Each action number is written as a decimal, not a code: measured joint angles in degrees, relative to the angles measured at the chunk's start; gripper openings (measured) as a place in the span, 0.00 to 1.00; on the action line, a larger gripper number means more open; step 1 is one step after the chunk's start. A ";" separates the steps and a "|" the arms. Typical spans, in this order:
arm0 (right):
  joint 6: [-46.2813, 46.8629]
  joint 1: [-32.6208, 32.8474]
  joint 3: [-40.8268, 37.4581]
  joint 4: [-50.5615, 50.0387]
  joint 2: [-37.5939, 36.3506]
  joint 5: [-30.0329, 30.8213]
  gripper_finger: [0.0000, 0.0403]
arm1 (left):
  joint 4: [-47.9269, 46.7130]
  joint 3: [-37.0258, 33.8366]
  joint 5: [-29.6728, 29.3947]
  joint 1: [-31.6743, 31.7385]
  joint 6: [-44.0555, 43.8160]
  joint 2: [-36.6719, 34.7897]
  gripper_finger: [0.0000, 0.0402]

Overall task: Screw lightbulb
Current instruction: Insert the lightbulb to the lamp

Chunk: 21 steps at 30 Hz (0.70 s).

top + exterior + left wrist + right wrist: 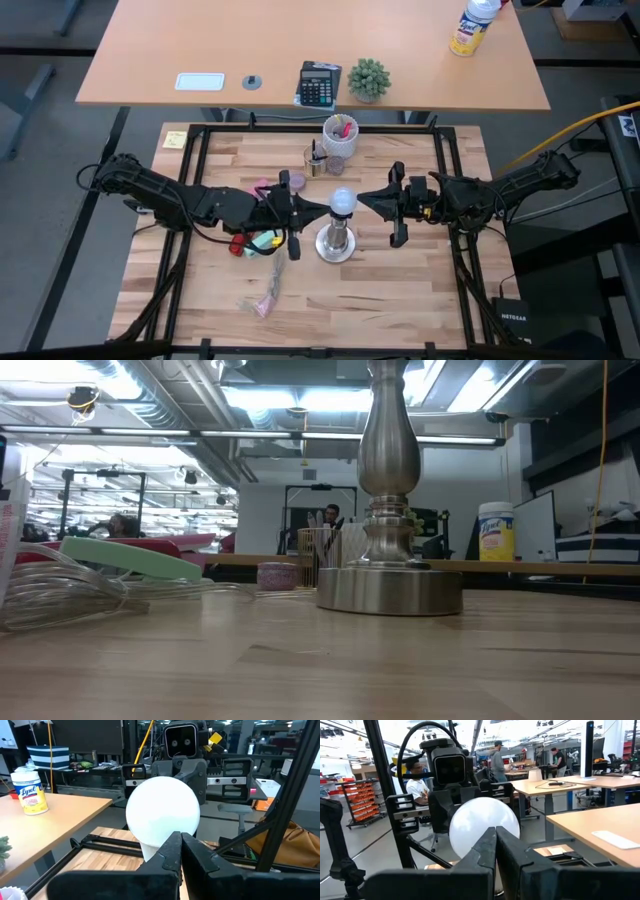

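Closest in, the left gripper (179, 851) has its fingers pinched together right up against the lightbulb (343, 201), and the right gripper (496, 851) is doing the same from the opposite side, fingers narrowed to a sliver. So the bulb sits on top of the metal socket stand (337, 243) mid-counter (400, 300), squeezed between the two tips. I'd say it's seated but can't tell how far it's threaded; probably some turning left. Further back there's a white cup (340, 136).
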 joint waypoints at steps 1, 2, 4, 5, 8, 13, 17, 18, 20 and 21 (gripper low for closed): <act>0.00 -0.02 0.00 -0.04 0.00 0.04 0.04 | 0.01 0.00 0.00 0.00 0.01 0.00 0.01; 0.00 0.00 0.00 -0.06 0.00 0.13 0.04 | 0.01 0.00 0.00 0.00 0.01 0.00 0.01; 0.00 -0.02 0.00 -0.04 0.00 0.13 0.04 | 0.03 0.00 0.00 -0.19 0.02 0.00 0.01; 0.00 -0.02 0.00 -0.06 0.00 0.12 0.04 | 0.05 0.00 0.00 -0.33 0.04 0.00 0.01; 0.00 -0.02 -0.02 -0.25 0.04 0.13 0.04 | 0.05 0.00 0.00 -0.67 0.94 0.04 0.01; -0.02 -0.02 -0.11 -0.56 0.11 0.12 0.04 | 0.05 0.00 0.02 -1.16 1.15 0.13 0.01; -0.03 -0.02 -0.11 -0.99 0.11 1.12 0.04 | 0.20 0.00 0.00 -1.16 1.15 0.13 0.01; -0.04 -0.02 -0.11 -1.32 0.11 1.35 0.04 | 0.20 0.00 0.00 -1.16 1.14 0.13 0.01; -0.04 -0.02 -0.11 -1.77 0.11 2.12 0.04 | 0.20 0.00 0.00 -1.16 1.13 0.13 0.01; -0.05 -0.02 -0.11 -1.81 0.11 2.38 0.04 | 0.21 0.00 0.00 -1.16 1.13 0.13 0.01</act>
